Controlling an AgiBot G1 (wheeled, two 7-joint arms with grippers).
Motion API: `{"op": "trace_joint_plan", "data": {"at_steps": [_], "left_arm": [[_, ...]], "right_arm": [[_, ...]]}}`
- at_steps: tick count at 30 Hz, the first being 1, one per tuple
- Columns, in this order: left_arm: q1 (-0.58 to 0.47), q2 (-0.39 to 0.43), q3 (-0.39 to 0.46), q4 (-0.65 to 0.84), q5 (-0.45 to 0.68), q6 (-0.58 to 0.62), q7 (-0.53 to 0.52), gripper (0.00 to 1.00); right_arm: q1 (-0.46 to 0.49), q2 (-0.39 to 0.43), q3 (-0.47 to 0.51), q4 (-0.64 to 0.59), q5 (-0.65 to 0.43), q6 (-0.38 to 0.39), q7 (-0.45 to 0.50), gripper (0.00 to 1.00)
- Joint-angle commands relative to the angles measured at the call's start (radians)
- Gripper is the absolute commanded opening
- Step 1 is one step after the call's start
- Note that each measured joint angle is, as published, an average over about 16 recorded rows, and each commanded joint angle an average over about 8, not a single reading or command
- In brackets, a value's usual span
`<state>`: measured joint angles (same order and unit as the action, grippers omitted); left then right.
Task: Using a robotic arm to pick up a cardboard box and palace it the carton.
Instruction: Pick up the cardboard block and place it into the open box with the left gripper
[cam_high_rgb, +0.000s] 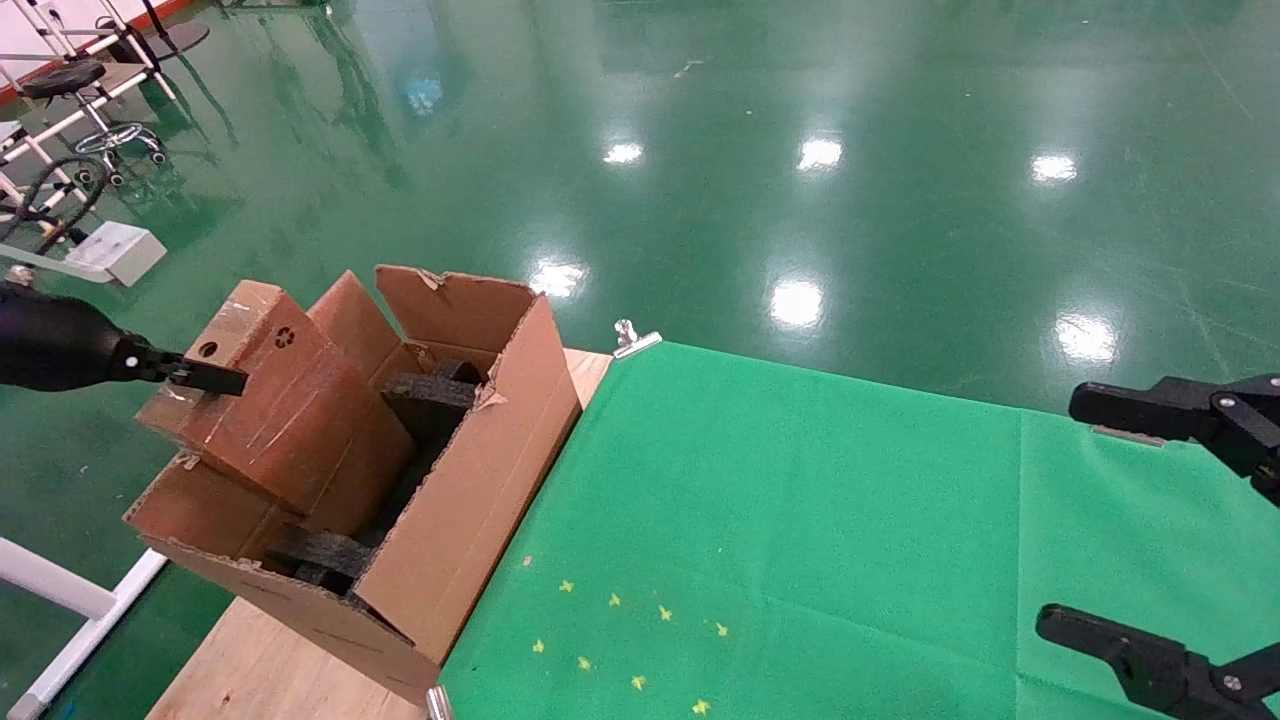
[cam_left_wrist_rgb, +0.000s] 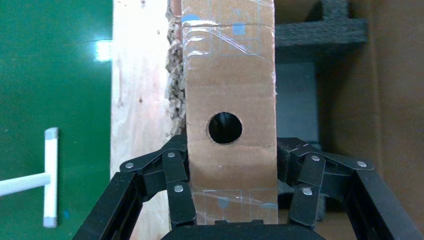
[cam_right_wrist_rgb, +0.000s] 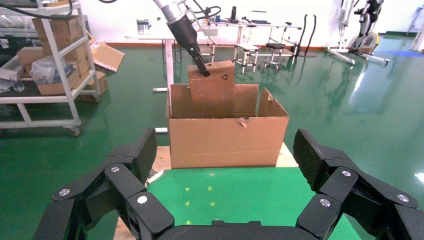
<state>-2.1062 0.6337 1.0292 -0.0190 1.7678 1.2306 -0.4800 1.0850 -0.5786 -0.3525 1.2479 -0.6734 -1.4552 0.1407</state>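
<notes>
My left claw (cam_left_wrist_rgb: 234, 200) is clamped on the narrow end of the cardboard box (cam_high_rgb: 262, 400), its fingers (cam_left_wrist_rgb: 179, 192) pressed against both sides just beside the round hole. The box sits tilted with its lower end down inside the carton (cam_high_rgb: 470, 500), against the carton's left wall, its upper end sticking up above the ragged flaps. Black foam pieces (cam_high_rgb: 432, 395) lie in the carton beside it. My right claw (cam_right_wrist_rgb: 225, 195) hangs spread wide over the green cloth (cam_high_rgb: 800, 520) on the desk (cam_high_rgb: 260, 670), well right of the carton, holding nothing.
</notes>
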Motion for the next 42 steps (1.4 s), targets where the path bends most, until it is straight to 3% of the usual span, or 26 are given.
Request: {"op": "trace_joint_plan", "data": {"at_steps": [1,8,42], "left_arm": [[0.019,0.004,-0.002,0.010,-0.003,-0.039,0.000,0.00],[0.078,0.021,-0.018,0.026,-0.025,-0.139,-0.009,0.00],[0.332,0.092,-0.086,0.044,-0.119,-0.278,-0.070,0.00]], "right_arm": [[0.000,0.000,0.000,0.000,0.000,0.000,0.000,1.00],[0.000,0.000,0.000,0.000,0.000,0.000,0.000,1.00],[0.000,0.000,0.000,0.000,0.000,0.000,0.000,1.00]]}}
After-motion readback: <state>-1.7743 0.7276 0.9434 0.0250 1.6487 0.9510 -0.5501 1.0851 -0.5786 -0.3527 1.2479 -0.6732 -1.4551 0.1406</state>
